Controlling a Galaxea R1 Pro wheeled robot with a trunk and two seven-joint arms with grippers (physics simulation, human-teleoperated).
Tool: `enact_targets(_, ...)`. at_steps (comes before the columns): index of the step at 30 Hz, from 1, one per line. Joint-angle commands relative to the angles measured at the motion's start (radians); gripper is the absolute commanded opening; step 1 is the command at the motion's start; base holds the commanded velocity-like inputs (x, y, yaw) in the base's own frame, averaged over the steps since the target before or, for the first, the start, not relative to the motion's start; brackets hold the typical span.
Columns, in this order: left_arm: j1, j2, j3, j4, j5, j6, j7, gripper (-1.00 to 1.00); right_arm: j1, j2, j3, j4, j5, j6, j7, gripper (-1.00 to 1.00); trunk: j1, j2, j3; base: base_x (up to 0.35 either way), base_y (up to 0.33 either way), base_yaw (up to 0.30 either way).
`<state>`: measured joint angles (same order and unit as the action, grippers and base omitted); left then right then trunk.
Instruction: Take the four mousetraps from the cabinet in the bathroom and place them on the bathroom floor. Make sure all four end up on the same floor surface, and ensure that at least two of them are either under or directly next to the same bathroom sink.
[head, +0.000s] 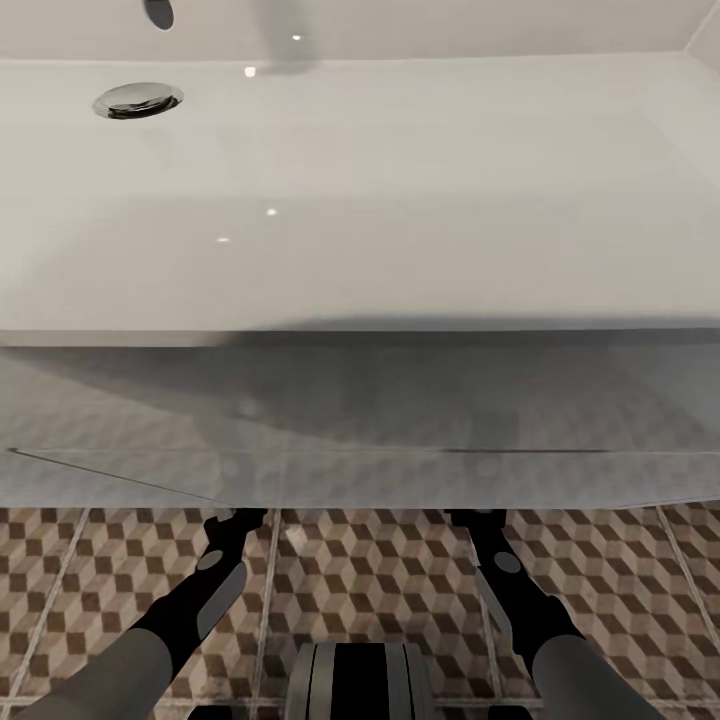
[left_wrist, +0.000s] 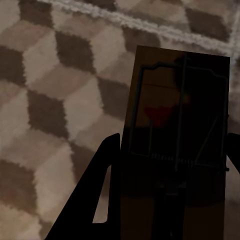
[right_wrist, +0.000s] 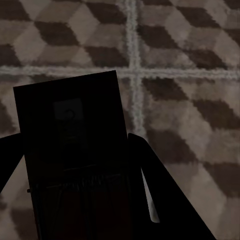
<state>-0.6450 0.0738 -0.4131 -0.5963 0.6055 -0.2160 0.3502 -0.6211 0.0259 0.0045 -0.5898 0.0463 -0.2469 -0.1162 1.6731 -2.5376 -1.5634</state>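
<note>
In the left wrist view a mousetrap (left_wrist: 175, 115), a tan board with dark wire and a red spot, sits between the two dark fingers of my left gripper (left_wrist: 170, 175), which is shut on it just above the bathroom floor (left_wrist: 55, 100). Over in the right wrist view my right gripper (right_wrist: 75, 175) is shut on a second mousetrap (right_wrist: 70, 125), seen in deep shadow over the cube-patterned bathroom floor (right_wrist: 185, 60). From the head view both forearms (head: 215, 580) (head: 510, 590) reach forward under the white sink (head: 400, 200), whose front hides the grippers' tips. The cabinet is out of view.
The sink basin has a chrome drain (head: 138, 100) at its far left. Below its rim the grey-white vanity front (head: 360, 420) overhangs the tiled floor (head: 370, 570). My trunk (head: 355, 680) shows at the lower edge between the arms.
</note>
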Motion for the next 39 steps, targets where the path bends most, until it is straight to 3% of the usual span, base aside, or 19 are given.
enact_targets(1, -0.001, 0.002, -0.009, -0.001, 0.006, -0.003, 0.010, -1.00, -0.001, 0.000, 0.000, 0.001, 0.001, -0.002, -0.002, -1.00, 0.000, 0.000, -0.001, 0.000, 0.000, 0.000)
enact_targets(39, -0.003, 0.023, -0.004, -0.016, -0.001, -0.004, 0.008, -1.00, -0.001, -0.008, 0.000, -0.005, 0.010, 0.000, 0.004, -1.00, 0.000, 0.000, -0.001, 0.000, 0.000, 0.000)
